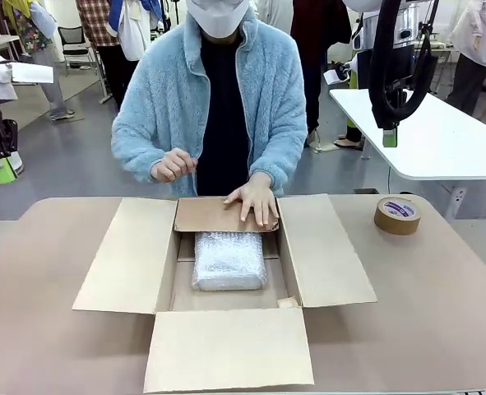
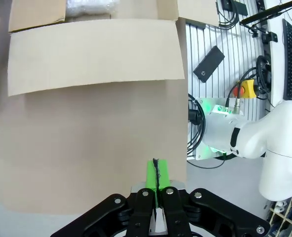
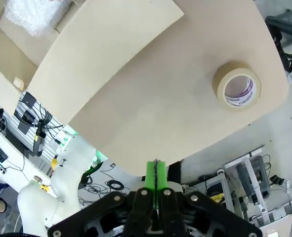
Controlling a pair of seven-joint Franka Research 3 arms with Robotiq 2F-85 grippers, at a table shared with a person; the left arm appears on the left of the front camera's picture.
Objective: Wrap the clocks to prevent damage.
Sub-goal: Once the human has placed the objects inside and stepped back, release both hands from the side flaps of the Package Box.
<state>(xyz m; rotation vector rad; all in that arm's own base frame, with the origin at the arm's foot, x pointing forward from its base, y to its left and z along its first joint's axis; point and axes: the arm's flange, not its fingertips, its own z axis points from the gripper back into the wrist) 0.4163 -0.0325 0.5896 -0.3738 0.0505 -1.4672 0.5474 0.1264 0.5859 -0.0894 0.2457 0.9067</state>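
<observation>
Cardboard is nearest: the near flap (image 1: 229, 347) of an open box (image 1: 164, 284), folded out flat on the table (image 1: 37, 271). Inside the box, just below the person's flat hand (image 1: 255, 200), a bundle (image 1: 229, 261) in bubble wrap is seen lying on the box floor. A clock is presumably inside it, though none can be made out. The far flap (image 1: 214, 216) is pressed down under that hand. The other hand (image 1: 173, 164) is held curled above it, clear of the box.

Both grippers are raised well apart from the bundle. On the left gripper (image 2: 157, 167) the green pads are pressed together with nothing between them, and a side flap (image 2: 94, 54) lies ahead of it. The right gripper (image 3: 155, 168) is likewise closed on nothing, with tape (image 3: 237, 86) on the table ahead of its fingers.

The bundle is judged light, soft and squashy outside, slippery on its film, and fragile within. It would best be held across the middle of its long sides, with widely opened fingers and gentle pressure, never by a loose end of wrap.
</observation>
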